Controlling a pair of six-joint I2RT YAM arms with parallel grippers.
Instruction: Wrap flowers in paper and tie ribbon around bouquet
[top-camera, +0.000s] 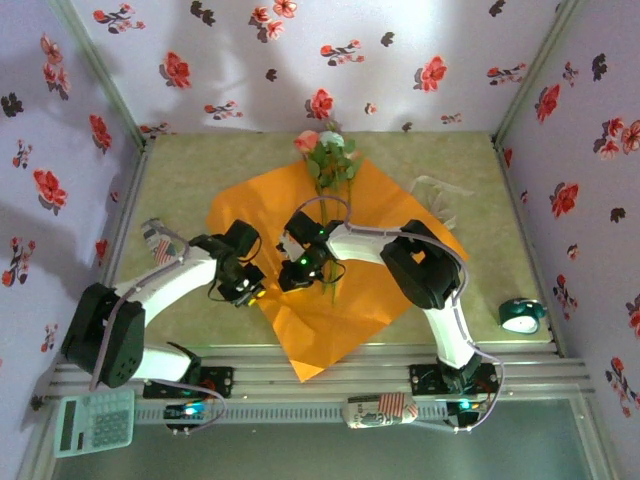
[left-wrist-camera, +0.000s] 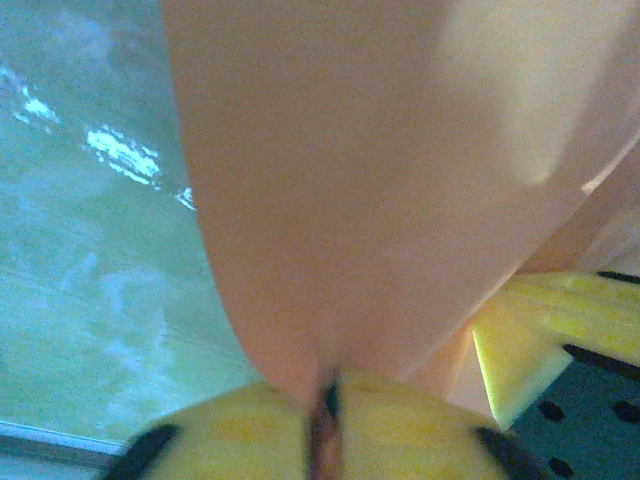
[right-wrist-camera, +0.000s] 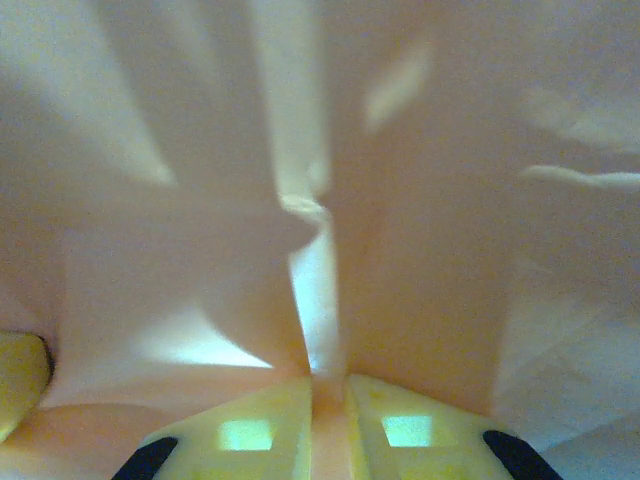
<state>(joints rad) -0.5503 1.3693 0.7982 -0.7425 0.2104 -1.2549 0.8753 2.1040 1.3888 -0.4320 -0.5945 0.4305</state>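
Observation:
The orange paper (top-camera: 370, 215) lies spread as a diamond on the table. On it lie the flowers (top-camera: 327, 158), blooms at the far corner, green stems running toward me. My left gripper (top-camera: 248, 291) is at the paper's left edge, shut on a fold of the paper (left-wrist-camera: 360, 200) that rises from between its yellow pads. My right gripper (top-camera: 300, 268) sits mid-sheet beside the stems, shut on a pinched ridge of the paper (right-wrist-camera: 420, 250). The whitish ribbon (top-camera: 440, 195) lies looped at the paper's right corner.
A teal alarm clock (top-camera: 521, 316) sits at the right near the rail. A calculator (top-camera: 92, 422) and a printed can (top-camera: 380, 409) lie beyond the near rail. Flower-print walls close in the table on three sides.

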